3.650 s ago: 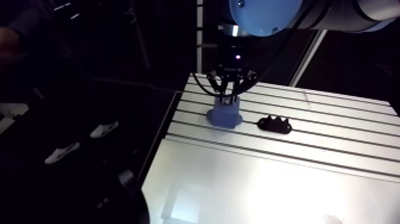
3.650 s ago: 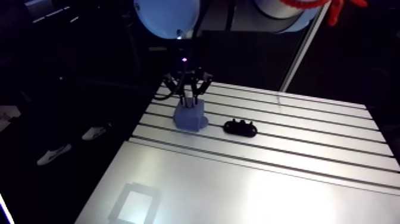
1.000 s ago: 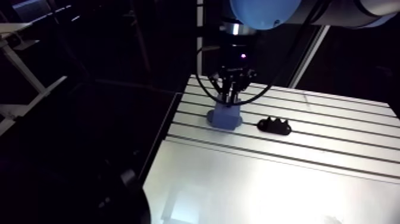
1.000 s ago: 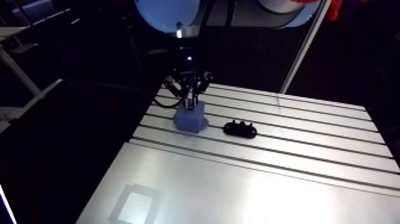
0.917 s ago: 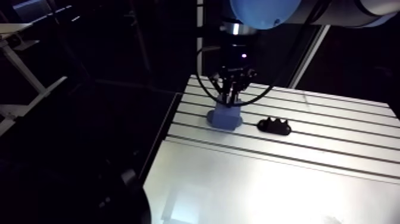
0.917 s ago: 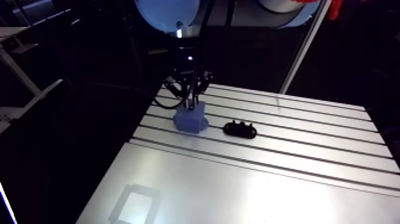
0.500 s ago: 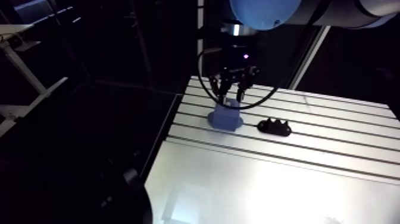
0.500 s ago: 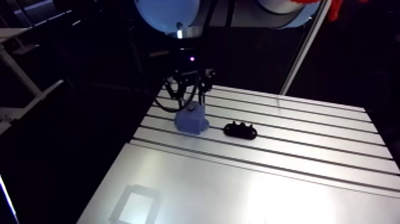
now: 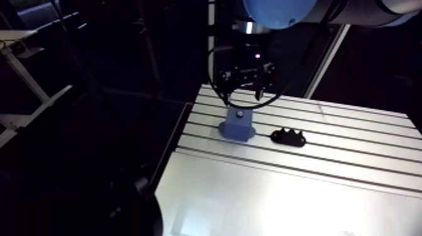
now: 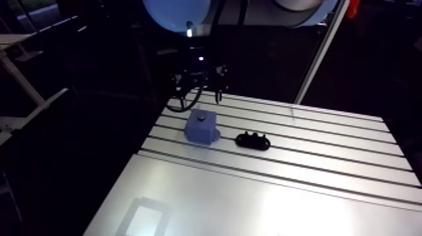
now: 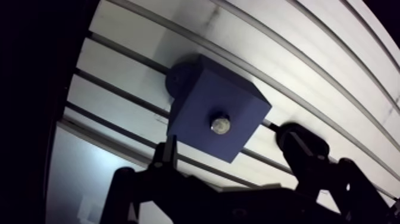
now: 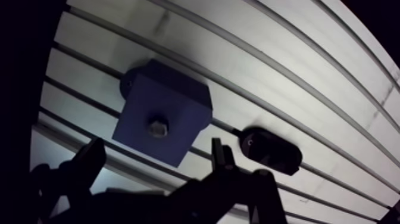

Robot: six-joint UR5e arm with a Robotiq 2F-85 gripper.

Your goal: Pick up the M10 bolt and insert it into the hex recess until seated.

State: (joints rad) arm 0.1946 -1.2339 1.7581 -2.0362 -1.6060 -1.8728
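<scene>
A blue block [image 9: 237,127] stands on the slotted aluminium table [image 9: 351,144] near its far left corner. The M10 bolt [image 11: 221,124] sits in the recess in the block's top face, with only its shiny end [image 10: 201,115] showing. My gripper [image 9: 242,93] hangs straight above the block, clear of it, and is open. In the wrist view its fingers [image 11: 169,149] stand wide apart on either side of the block, with nothing between them.
A small black knobbed part [image 12: 271,150] lies on the table just right of the block [image 10: 253,140]. The table's left edge [image 9: 182,125] runs close beside the block. A smooth plate [image 10: 251,207] covers the near half of the table.
The fingers have spread apart and let go of the bolt, which stays in the block. The gripper has risen off the block's top.
</scene>
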